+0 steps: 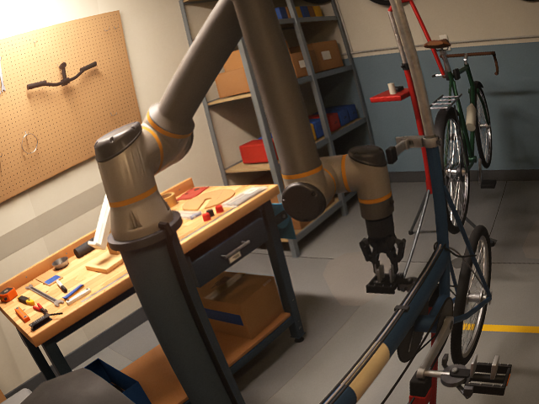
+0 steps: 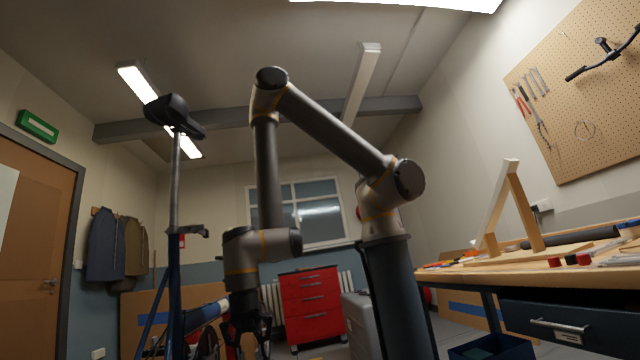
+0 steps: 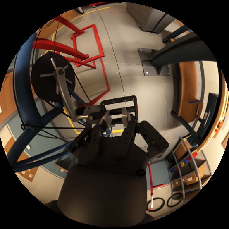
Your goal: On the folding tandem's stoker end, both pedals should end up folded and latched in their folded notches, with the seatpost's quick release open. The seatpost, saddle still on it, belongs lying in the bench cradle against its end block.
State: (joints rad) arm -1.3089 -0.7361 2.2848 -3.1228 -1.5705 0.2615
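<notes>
My gripper point(image 1: 385, 272) points straight down beside the blue tandem frame point(image 1: 418, 300) and is closed on the near pedal point(image 1: 385, 285), a black cage pedal point(image 3: 119, 112) sticking out flat from its silver crank arm point(image 3: 64, 94). The other pedal point(image 1: 490, 376) sticks out level from the low crank near the floor. The seatpost point(image 1: 411, 65) stands upright in the frame's seat tube with its black saddle point(image 2: 172, 115) on top. The quick-release lever point(image 1: 402, 145) juts out sideways from the clamp.
The red repair stand point(image 3: 85, 53) and chainring point(image 3: 52, 78) sit close beside the pedal. The wooden workbench point(image 1: 143, 243) with tools stands to the left, my arm's pedestal point(image 1: 174, 313) before it. Shelving point(image 1: 300, 108) and a green bike point(image 1: 466, 117) line the far wall.
</notes>
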